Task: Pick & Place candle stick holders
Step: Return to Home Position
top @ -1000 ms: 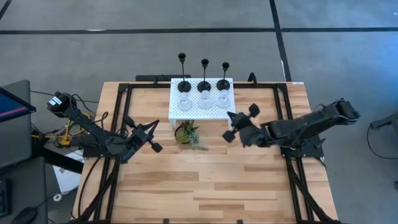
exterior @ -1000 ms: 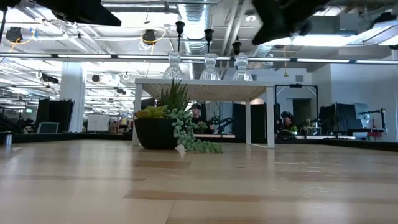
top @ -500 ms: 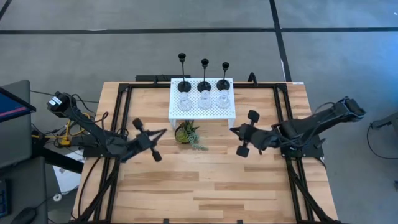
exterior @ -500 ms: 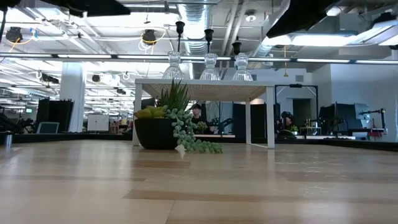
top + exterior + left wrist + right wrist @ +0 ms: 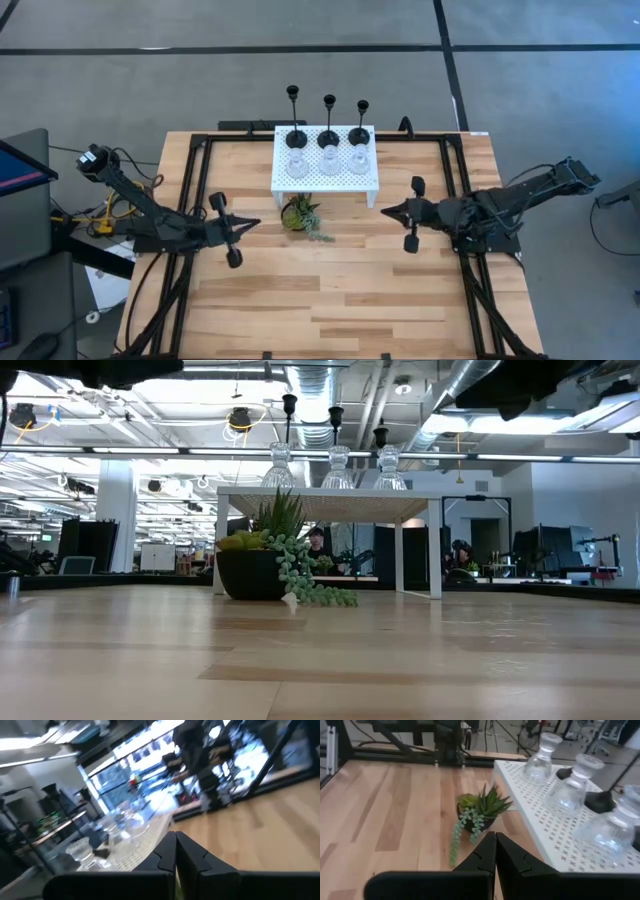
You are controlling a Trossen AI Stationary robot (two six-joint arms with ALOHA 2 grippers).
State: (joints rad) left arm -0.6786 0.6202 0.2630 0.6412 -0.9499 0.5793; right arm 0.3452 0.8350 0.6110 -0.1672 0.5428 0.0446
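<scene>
Three black candle stick holders stand in a row on their round bases along the far side of a white perforated stand. Three short clear glass ones stand in front of them, also seen as the glass holders in the right wrist view. My left gripper hovers shut to the left of the plant, pointing toward it. My right gripper hovers shut to the right of the stand's near corner, pointing left. Neither has anything between its fingers.
A small green potted plant sits on the table just in front of the stand, between the two grippers. A black frame runs along the table's left, right and far edges. Bare wooden table stretches toward the near edge.
My right gripper has drawn back toward the table's right edge, away from the stand, turning as it went. My left gripper has swung round on its wrist and now points at the plant, staying in about the same place. Both stay shut. The holders have not moved.
</scene>
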